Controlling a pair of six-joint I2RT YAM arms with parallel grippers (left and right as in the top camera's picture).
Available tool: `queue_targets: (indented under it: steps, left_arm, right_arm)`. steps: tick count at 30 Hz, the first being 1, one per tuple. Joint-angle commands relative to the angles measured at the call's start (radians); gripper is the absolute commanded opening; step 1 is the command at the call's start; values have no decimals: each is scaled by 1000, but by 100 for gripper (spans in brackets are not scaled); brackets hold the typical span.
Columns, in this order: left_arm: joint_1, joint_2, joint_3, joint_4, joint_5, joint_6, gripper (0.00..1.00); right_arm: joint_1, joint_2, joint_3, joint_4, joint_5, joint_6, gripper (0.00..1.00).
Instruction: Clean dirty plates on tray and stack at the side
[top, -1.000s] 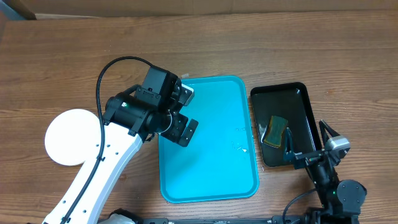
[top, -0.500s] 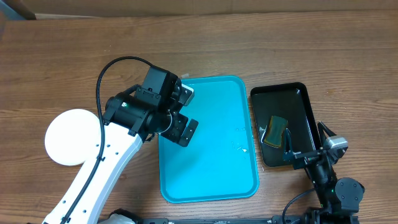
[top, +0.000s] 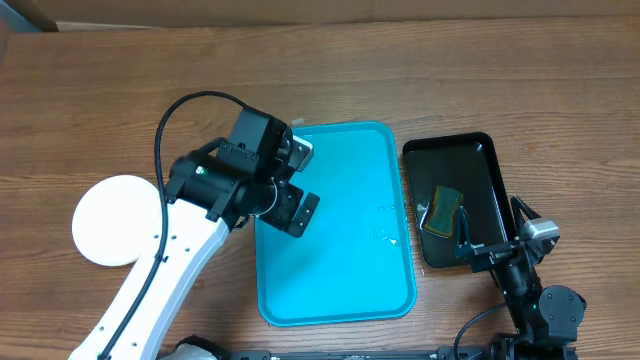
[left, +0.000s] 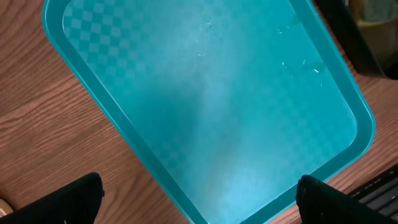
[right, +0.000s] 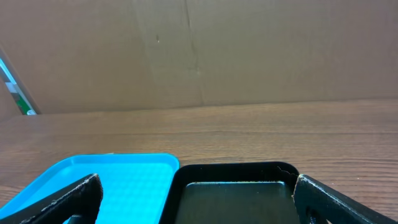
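Left claw (top: 298, 182) is spread wide and holding nothing, hanging over the left edge of the turquoise tray (top: 340, 290). In the wrist view both finger tips sit at the bottom corners with only tray and bare table between them. Right claw (top: 495, 238) is also wide and empty, parked low at the near end of the black tray (top: 487, 170), where the sponge (top: 443, 209) lies. No plate is on the turquoise tray, just a few wet flecks near its right side. The plates (top: 113, 220) show as one white disc on the table (top: 500, 80), well left of the tray. From above I can't tell how many are stacked. Handling guess: stiff, shallow, smooth and likely slick if damp; I can't tell whether they are heavy ceramic or light plastic. Since they lie flat, I'd pinch the raised rim at the edge nearest me, one finger over and one under, and lift level so the stack doesn't slide. Against the earlier frames, my left arm, the plates, the tray and the sponge match. Only the right wrist head sits a touch lower than a second ago. The job looks about done.
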Motion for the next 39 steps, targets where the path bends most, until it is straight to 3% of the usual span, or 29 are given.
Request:
queue_targets:
  steps: [1,3,5,10,19,24,31,39]
  left_arm:
    - [-6,-126,-45,18,-72,28,100]
    - [-2,-203,-106,113,-102,27,100]
    - [36,-327,-233,335,-101,26,100]
    - [133,-546,-481,667,-85,-19,100]
    - [253,-938,-829,978,-78,-79,100]
    - [293,-1126,-996,1110,-72,-80,100]
    - [349,-1348,-1093,1093,-72,-79,100]
    - [354,-1350,-1205,1175,-85,-80,100]
  right_arm:
    - [6,-9,-10,7,8,2,100]
    - [6,-9,-10,7,8,2,100]
    - [6,-9,-10,7,8,2,100]
    - [6,-9,-10,7,8,2,100]
    - [6,-9,-10,7,8,2,100]
    - [6,-9,-10,7,8,2,100]
    - [6,-9,-10,7,8,2,100]
    - [6,-9,-10,7,8,2,100]
